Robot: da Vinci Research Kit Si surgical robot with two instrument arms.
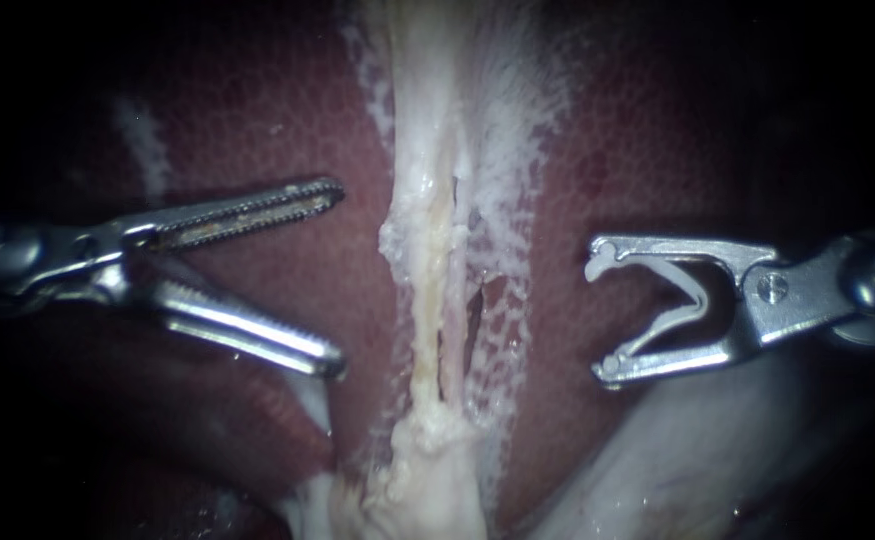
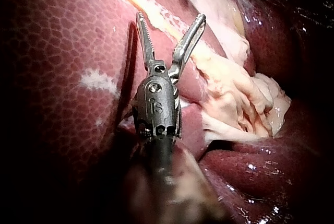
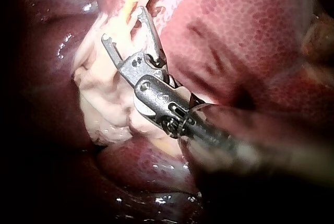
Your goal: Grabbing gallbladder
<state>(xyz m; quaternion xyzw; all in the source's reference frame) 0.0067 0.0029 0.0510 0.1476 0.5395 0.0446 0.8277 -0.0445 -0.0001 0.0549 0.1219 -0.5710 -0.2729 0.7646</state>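
Your left instrument [image 1: 335, 275] sits closest to the lens, coming in over the dark red liver [image 1: 617, 150]. Its two toothed jaws are spread wide and hold nothing. Your right instrument [image 1: 602, 310] faces it from the other side. Its jaws also stand far apart, and a white clip [image 1: 692, 300] is seated between them, one leg lying along each jaw.

Between the two tips a pale strand [image 1: 432, 200] runs down the liver, clear of both instruments in the endoscope view. The gallbladder [image 1: 427, 480] appears to be the broad, pale structure at the strand's upper end, reaching down to about the level of the jaws and ungripped; its outline is hard to make out.

From the left wrist camera, your left instrument [image 2: 170, 18] opens over liver with a lumpy mass [image 2: 235, 93] beside it. From the right wrist camera, your right instrument [image 3: 122, 25] hangs over that mass [image 3: 104, 104]; you cannot tell whether it touches.
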